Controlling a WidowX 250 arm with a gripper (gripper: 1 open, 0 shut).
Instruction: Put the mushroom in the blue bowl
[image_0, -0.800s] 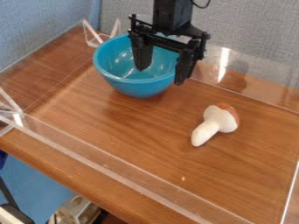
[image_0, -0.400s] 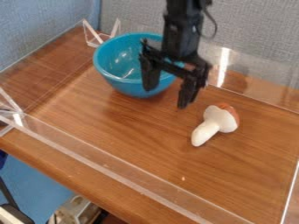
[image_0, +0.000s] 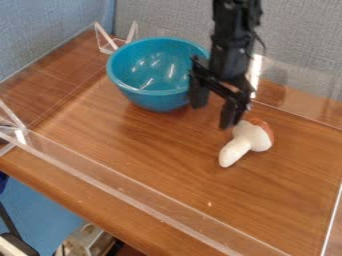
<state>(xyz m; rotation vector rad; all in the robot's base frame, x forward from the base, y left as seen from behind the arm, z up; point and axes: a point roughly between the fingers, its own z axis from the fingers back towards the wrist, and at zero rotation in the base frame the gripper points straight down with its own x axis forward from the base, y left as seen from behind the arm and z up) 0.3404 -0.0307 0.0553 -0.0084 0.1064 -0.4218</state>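
While the small toy mushroom with a cream stem and reddish-brown cap (image_0: 246, 142) lies on its side on the brown wooden table (image_0: 147, 165), the black gripper (image_0: 221, 104) hangs just above it, fingers spread wide, holding nothing. Left of both sits the round shiny blue bowl (image_0: 156, 75).

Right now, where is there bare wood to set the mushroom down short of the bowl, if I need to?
Free: the wide front stretch between the mushroom and the clear front wall, and the left side below the bowl. Crowded: the strip between bowl and mushroom, where the open gripper hangs.
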